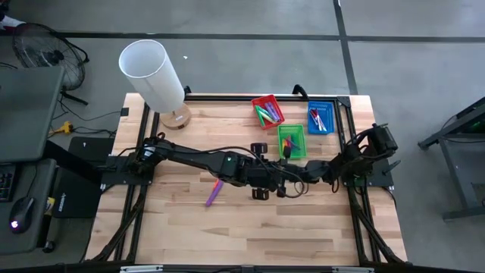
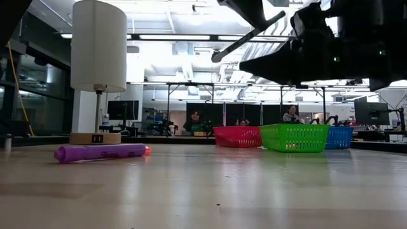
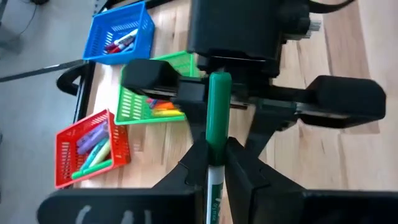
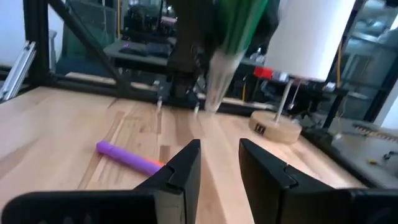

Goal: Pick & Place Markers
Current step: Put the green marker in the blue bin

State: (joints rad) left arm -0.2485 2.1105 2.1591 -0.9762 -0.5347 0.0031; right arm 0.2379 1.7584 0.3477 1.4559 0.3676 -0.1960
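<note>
A green marker (image 3: 219, 106) is up in the air over the table's middle, with my left gripper (image 3: 214, 155) shut on it. In the low view this marker (image 2: 248, 35) shows slanted, high above the wood. My right gripper (image 4: 219, 155) faces the left one (image 1: 265, 176) from the table's right side. It stands open, close in front of the marker, with nothing between its fingers. A purple marker (image 1: 215, 192) lies flat on the table nearer the left side, also seen in the low view (image 2: 102, 152) and the right wrist view (image 4: 127, 155). My left gripper pinches the green marker between its two fingers, where the green part meets the white barrel (image 3: 216, 165). The marker runs on past the fingertips, its white end in front of my right gripper. It is tilted and lifted clear of the table.
Three small trays holding markers stand at the far side of the table: a red tray (image 1: 267, 111), a green tray (image 1: 292, 141) and a blue tray (image 1: 320, 119). A white lamp (image 1: 155, 76) on a wooden foot stands at the far left. Bare wood lies toward the near edge.
</note>
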